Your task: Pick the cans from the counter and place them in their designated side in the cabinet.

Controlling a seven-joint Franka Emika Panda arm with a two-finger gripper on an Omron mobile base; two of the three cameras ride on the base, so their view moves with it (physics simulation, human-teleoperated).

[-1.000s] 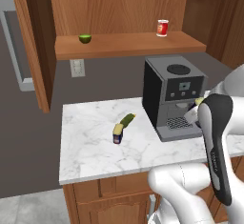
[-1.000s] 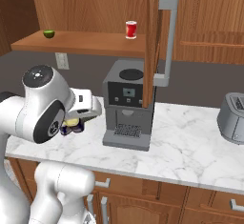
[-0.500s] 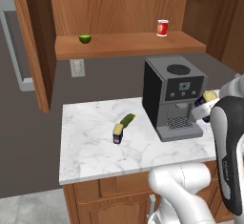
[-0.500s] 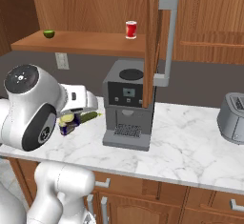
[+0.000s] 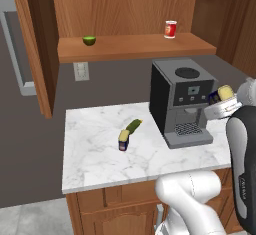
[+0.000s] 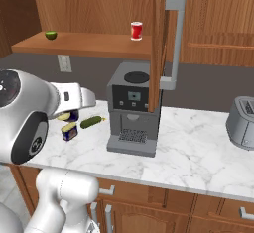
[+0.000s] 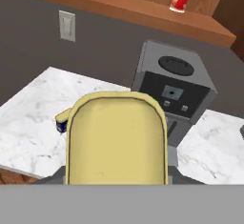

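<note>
Yellow-topped blue can (image 7: 116, 139) clamped in the gripper (image 5: 221, 99), lifted off the counter (image 5: 100, 164), up at coffee machine (image 5: 181, 101) height on its right side in the left base view. Fills the hand view, yellow end facing the camera. Second can (image 5: 123, 141) standing upright on the marble left of the machine, just beside the green pickle (image 5: 133, 125); touching or not, cannot tell.

Judging by look: rigid metal, light, smooth sides so likely slippery; squat shape suits a pinch across the curved wall mid-height, not the rim.

Arm folded back close to the base, forearm raised, hand pointing toward the far wall and the cabinet (image 5: 130, 9) shelf. Shelf carries a red-and-white can (image 5: 170, 29) at right and a small green item (image 5: 89, 40) at left. Shelf well above the hand, so a lift and reach forward needed before release.
</note>
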